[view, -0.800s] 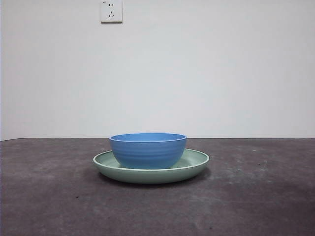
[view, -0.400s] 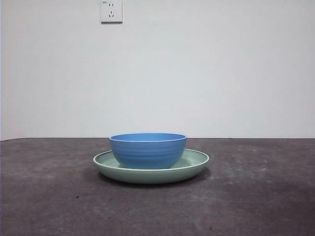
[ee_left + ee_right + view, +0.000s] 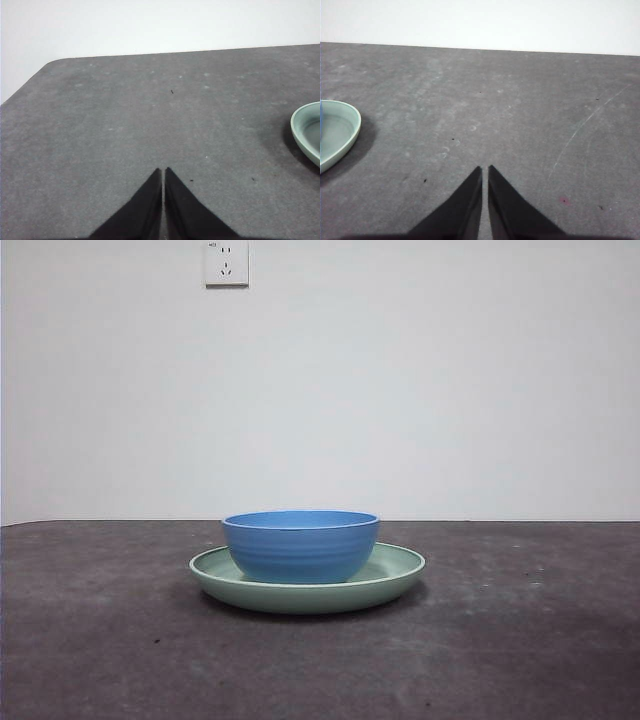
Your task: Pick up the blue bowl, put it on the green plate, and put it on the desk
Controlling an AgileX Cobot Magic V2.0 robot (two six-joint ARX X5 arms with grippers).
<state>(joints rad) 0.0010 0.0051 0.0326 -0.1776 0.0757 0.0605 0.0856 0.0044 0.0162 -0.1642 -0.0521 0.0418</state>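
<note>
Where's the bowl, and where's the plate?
bowl (image 3: 300, 548), front view, middle of its ridged outer wall.
plate (image 3: 398, 565), front view, its rim beside the bowl.

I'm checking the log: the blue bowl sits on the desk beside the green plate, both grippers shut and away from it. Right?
Not quite. The front view shows the bowl sitting in the plate, not beside it. Left gripper and right gripper are shut, over bare desk.

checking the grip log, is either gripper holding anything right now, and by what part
Nothing is held. The left gripper and right gripper are shut over bare desk.
</note>
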